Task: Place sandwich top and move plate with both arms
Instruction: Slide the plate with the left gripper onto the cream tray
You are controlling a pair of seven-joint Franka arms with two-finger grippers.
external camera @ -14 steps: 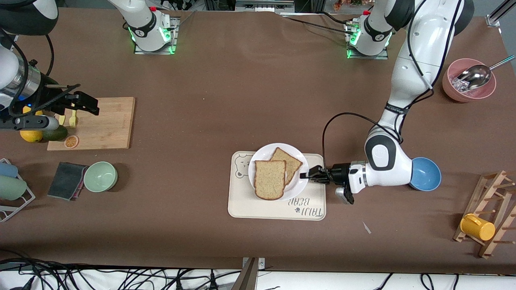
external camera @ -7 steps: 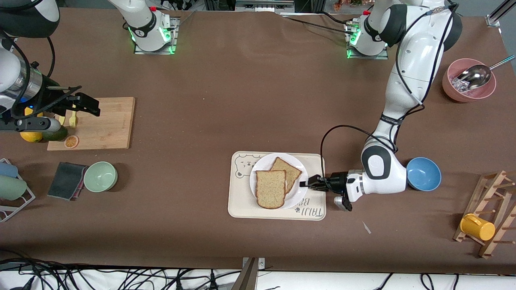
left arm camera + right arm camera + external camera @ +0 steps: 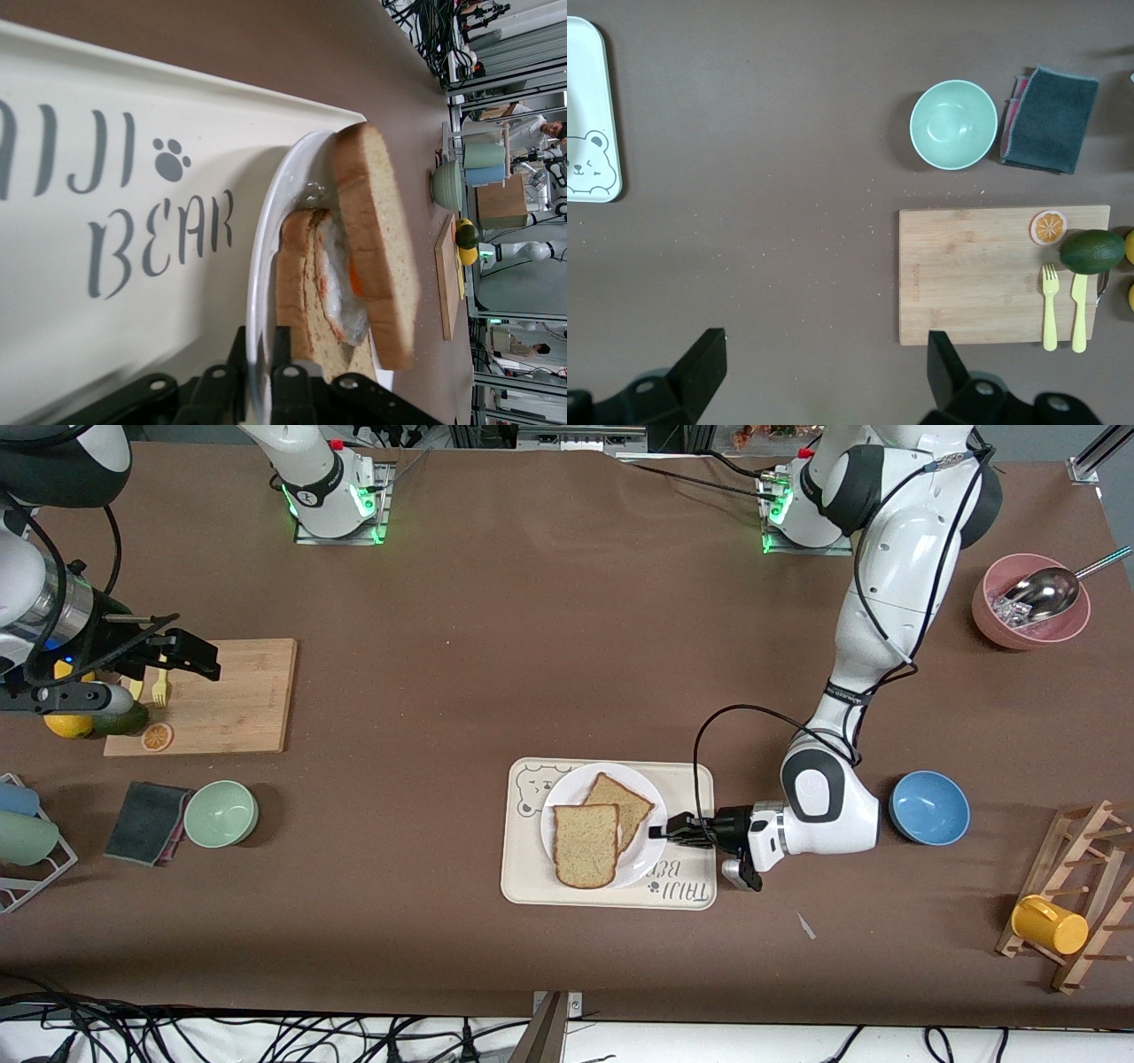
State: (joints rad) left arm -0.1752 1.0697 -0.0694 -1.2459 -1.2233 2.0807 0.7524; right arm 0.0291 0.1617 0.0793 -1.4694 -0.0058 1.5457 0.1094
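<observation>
Now your left end effector (image 3: pixel 663 832) is opening to release the plate (image 3: pixel 556 849) rim on the bear tray (image 3: pixel 611 890), mid-table near the camera-side edge, sandwich top (image 3: pixel 586 845) aboard. Your right end effector (image 3: pixel 824 376) waits spread over the cutting board (image 3: pixel 232 698).

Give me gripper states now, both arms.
Left gripper: slightly open and opening, around the plate rim, over the tray.
Right gripper: open, empty, waiting above the cutting board.
</observation>
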